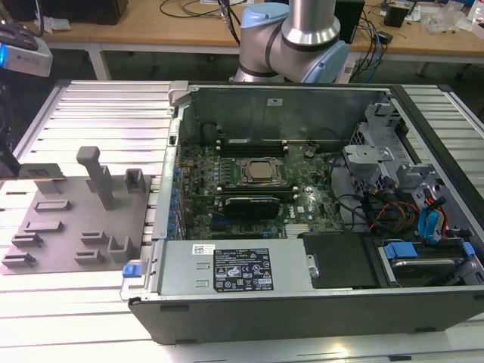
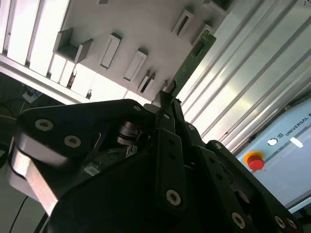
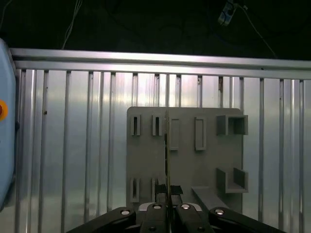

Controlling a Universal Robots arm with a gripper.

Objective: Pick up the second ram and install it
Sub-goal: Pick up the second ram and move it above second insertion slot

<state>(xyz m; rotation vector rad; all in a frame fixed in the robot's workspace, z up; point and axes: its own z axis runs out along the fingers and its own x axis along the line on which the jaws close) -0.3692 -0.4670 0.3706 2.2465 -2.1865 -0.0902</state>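
The slatted aluminium table [image 1: 91, 113] carries everything. On it the open computer case [image 1: 302, 299] lies just beside the grey fixture plate [image 1: 76, 219], on the exterior view's right of that plate, with its motherboard [image 1: 227, 185] exposed and facing up. I take the plate as my reference. In the first wrist view I look straight down onto it from the tool.

The gripper [image 3: 168, 208] hangs over the plate, well clear of it by my judgement. Its fingers are drawn narrow and clamped on the second ram [image 3: 167, 145]. In the first wrist view the stick shows edge-on, a thin line crossing the plate. In the second wrist view its green face runs out from the fingertips toward the plate's edge.

So I read the pick-up as done and the install as not yet done. I judge that the move away from the plate to the case calls for a firm hold. The stick must be kept square and its free long edge lined up over the motherboard before any pressing.
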